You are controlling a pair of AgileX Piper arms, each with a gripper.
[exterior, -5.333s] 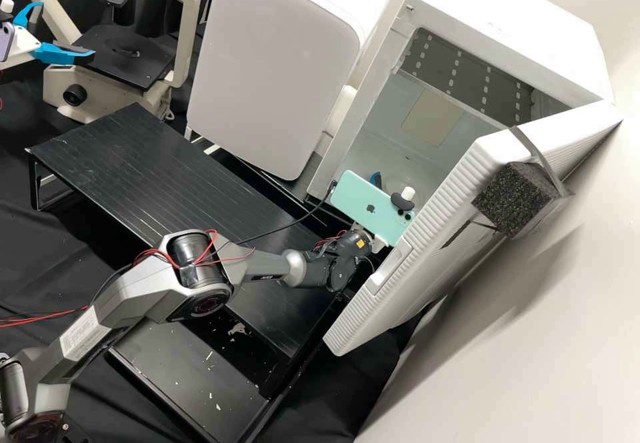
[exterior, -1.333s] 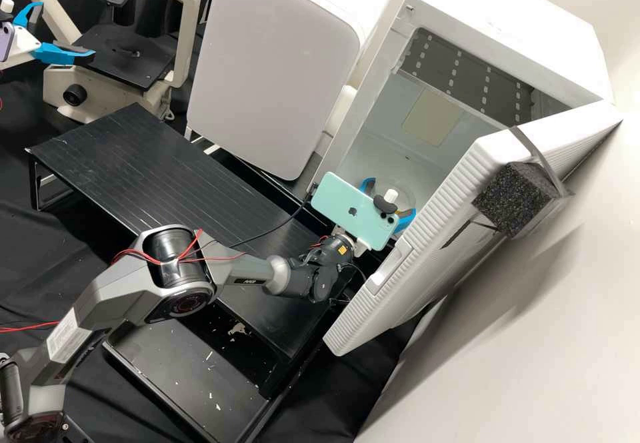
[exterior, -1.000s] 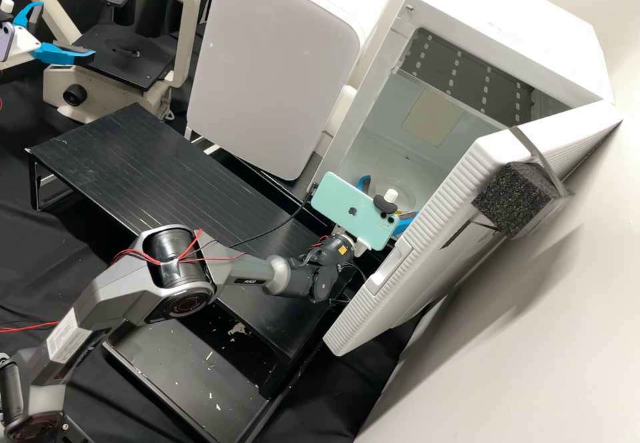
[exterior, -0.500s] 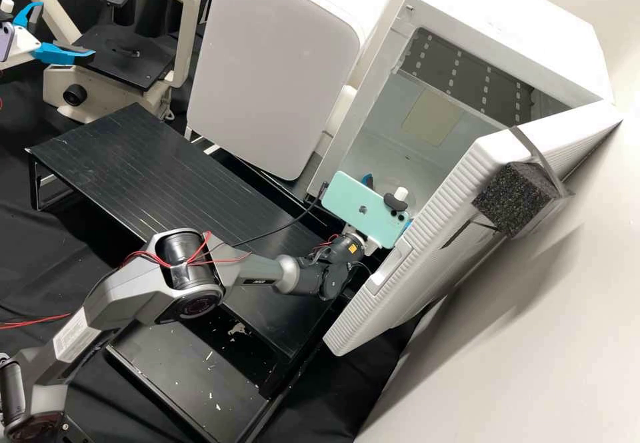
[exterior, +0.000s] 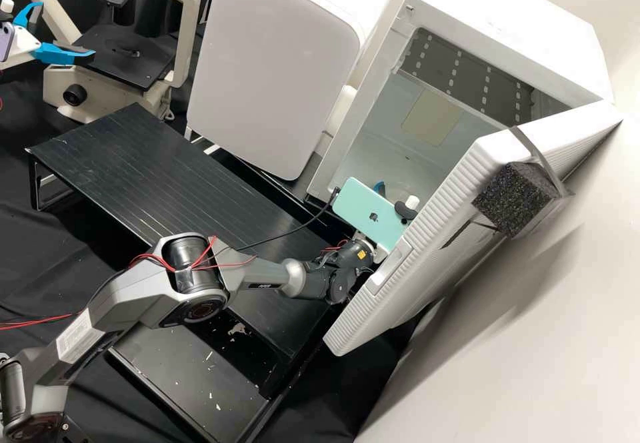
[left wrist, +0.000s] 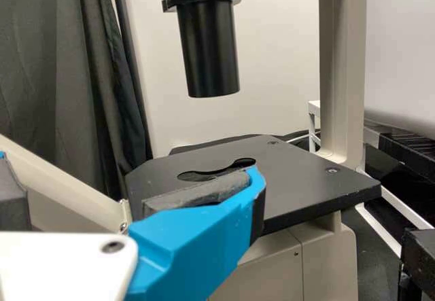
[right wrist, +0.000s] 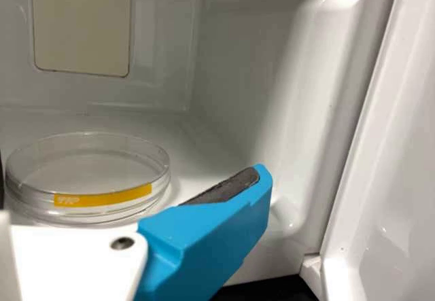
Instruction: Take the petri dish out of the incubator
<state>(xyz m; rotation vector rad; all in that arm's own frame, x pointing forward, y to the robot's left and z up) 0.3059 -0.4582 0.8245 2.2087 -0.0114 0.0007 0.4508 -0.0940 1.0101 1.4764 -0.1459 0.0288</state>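
Well, the petri dish (right wrist: pixel 103 198) sits in the open incubator (exterior: pixel 508 28).

The clear dish (right wrist: pixel 88 168) bears a yellow label (right wrist: pixel 102 198); the phone (exterior: pixel 367 210) is mint green, the incubator (exterior: pixel 513 23) white.

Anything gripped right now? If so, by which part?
Nothing is held: the right gripper is open, not clamped on the petri dish, which rests on the incubator floor; the left gripper is open by the microscope.
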